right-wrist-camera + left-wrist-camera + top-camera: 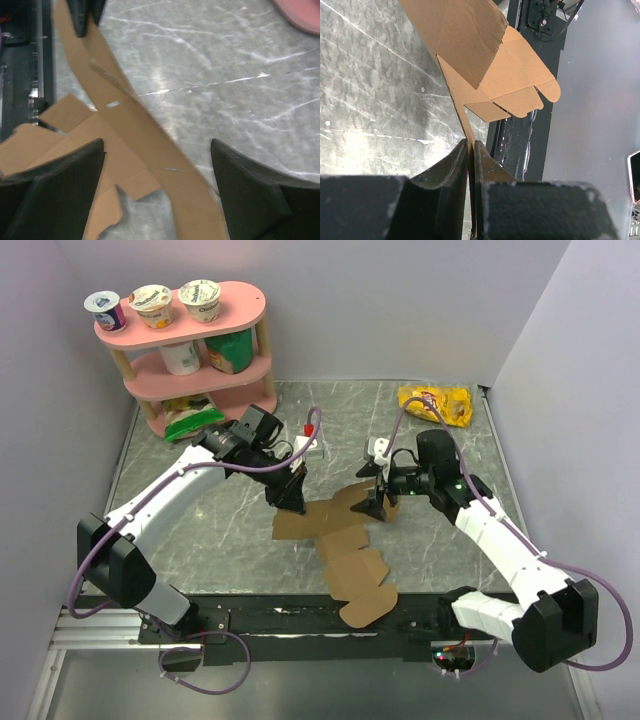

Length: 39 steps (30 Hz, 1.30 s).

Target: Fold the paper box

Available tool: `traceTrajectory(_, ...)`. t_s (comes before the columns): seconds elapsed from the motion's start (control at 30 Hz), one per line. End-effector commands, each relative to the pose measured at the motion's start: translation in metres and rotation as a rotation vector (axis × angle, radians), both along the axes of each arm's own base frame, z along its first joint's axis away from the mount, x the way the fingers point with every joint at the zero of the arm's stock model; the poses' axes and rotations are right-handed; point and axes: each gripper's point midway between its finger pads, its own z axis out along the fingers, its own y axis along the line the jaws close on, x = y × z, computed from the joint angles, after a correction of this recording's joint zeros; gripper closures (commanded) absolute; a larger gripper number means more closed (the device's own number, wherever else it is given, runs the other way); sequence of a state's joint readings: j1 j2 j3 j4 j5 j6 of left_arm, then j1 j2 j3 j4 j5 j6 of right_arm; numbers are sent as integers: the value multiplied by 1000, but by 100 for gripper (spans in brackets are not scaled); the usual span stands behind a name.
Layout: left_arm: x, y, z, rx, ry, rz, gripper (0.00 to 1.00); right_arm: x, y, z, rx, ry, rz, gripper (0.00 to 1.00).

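Now | left fingers (449, 172), angled down, pinch paper box (465, 35) panel | right fingers (67, 182) spread astride it

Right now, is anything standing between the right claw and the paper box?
Nothing visible does. The open right claw straddles a raised flap of the paper box, with no other thing between them. The left claw pinches another edge.

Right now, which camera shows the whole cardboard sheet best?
The top external view: the paper box shows nearly whole, spread between the arms. The left wrist view shows only a part, pinched by the left end effector; the right wrist view, a strip and several flaps.
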State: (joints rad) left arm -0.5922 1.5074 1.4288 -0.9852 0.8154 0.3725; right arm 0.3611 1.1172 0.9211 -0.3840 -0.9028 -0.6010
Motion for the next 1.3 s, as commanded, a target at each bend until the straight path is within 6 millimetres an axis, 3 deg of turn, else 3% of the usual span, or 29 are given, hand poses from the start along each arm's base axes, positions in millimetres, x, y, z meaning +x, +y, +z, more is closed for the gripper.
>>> traceTrajectory(0.0, -2, -1, 17, -62, -63, -23, 85, 26, 3, 9, 37, -97, -69, 26)
traceTrajectory(0.07, 1, 0, 15, -53, -67, -4, 85, 28, 2, 4, 40, -109, -90, 40)
traceTrajectory(0.17, 10, -1, 10, -38, -86, 28, 83, 27, 3, -1, 26, -123, -112, 53)
traceTrajectory(0.5, 59, 6, -11, 67, -192, 246, 64, 27, 11, -14, -51, -187, -216, 73)
traceTrajectory(0.6, 67, 3, -12, 54, -208, 278, 49, 26, 11, -20, -73, -193, -238, 78)
traceTrajectory(0.7, 80, 3, -19, 67, -205, 365, 46, 25, 11, -31, -94, -167, -243, 83)
traceTrajectory(0.8, 102, 7, -21, 82, -229, 504, 38, 30, 9, -37, -85, -163, -288, 74)
traceTrajectory(0.87, 115, 12, -25, 73, -224, 640, 26, 40, 8, -36, -57, -155, -325, 65)
traceTrajectory(0.9, 119, 10, -26, 41, -173, 724, 22, 49, 2, -44, -56, -88, -367, 60)
traceTrajectory(0.93, 129, 3, -16, -37, -195, 752, 16, 54, 3, -34, -30, -57, -367, 47)
traceTrajectory(1.0, 124, -4, -27, -98, -117, 793, 2, 67, -4, -39, -3, 63, -415, 34)
traceTrajectory(1.03, 132, -12, -17, -178, -139, 791, 1, 68, -2, -31, 25, 85, -400, 32)
traceTrajectory(1.07, 129, -17, -30, -178, -109, 771, 1, 71, -4, -30, 41, 98, -410, 31)
traceTrajectory(1.23, 152, -23, -70, -119, -36, 813, 6, 59, -14, -33, 98, 108, -439, 27)
traceTrajectory(1.27, 159, -23, -82, -109, -14, 818, 7, 56, -16, -24, 122, 77, -442, 27)
